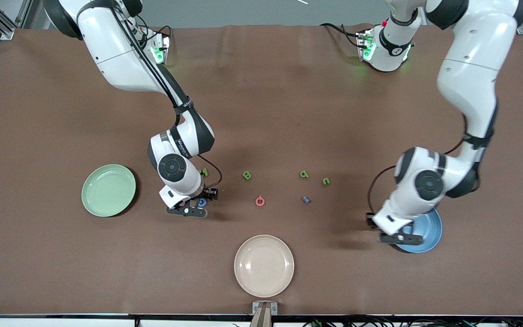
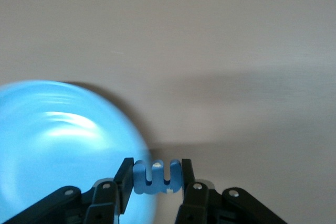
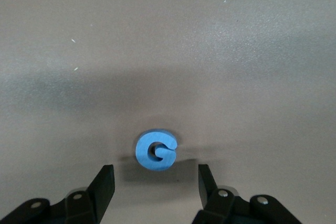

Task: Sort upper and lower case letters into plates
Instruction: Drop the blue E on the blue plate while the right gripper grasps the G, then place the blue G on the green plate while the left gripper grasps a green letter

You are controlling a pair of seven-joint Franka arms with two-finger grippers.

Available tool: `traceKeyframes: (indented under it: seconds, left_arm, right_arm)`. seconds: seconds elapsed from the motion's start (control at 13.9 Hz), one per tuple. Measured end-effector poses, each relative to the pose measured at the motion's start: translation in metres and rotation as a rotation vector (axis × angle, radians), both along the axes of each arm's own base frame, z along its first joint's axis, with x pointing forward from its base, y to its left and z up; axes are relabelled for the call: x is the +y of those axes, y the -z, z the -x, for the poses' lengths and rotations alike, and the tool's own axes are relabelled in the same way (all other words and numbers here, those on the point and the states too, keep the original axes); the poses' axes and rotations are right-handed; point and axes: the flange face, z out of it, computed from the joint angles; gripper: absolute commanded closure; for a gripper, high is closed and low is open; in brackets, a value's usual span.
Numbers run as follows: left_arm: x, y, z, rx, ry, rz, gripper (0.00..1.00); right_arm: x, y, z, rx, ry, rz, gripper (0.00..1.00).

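1. I read a "G" on the blue letter (image 3: pixel 155 151) lying between my right gripper's (image 3: pixel 155 184) spread fingers, beside the mint plate (image 1: pixel 108 190).
2. Only the left wrist view shows the left gripper (image 2: pixel 156 178) pinching a blue piece (image 2: pixel 156 177) over the blue plate's (image 2: pixel 47 145) edge.

The front view looks down from high across the worktop (image 1: pixel 261 91) toward both bases. Each wrist view looks closely down past its own fingers (image 2: pixel 124 178) at the worktop.
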Motion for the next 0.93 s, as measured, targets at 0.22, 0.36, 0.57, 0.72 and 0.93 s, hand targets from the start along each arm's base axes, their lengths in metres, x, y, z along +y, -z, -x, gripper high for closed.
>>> traceKeyframes:
  seconds: [0.22, 0.36, 0.57, 0.72, 0.93]
  left_arm:
    - [0.054, -0.004, -0.003, 0.030, 0.051, -0.027, 0.69]
    - [0.085, 0.009, 0.001, 0.061, 0.066, -0.033, 0.00]
    - [0.106, 0.014, 0.008, 0.097, 0.034, -0.030, 0.00]
    - [0.081, -0.002, 0.013, 0.139, -0.017, -0.016, 0.00]
    - [-0.006, -0.045, 0.027, 0.163, -0.121, 0.032, 0.00]
  right_arm:
    - [0.000, 0.005, -0.003, 0.001, 0.002, 0.002, 0.34]
    - [-0.003, 0.006, -0.006, -0.002, 0.008, 0.002, 0.40]
    - [-0.008, 0.007, -0.010, -0.004, 0.018, 0.002, 0.43]
    - [-0.008, 0.006, -0.012, -0.007, 0.019, 0.001, 0.48]
    - [-0.007, 0.005, -0.013, -0.010, 0.017, -0.002, 0.64]
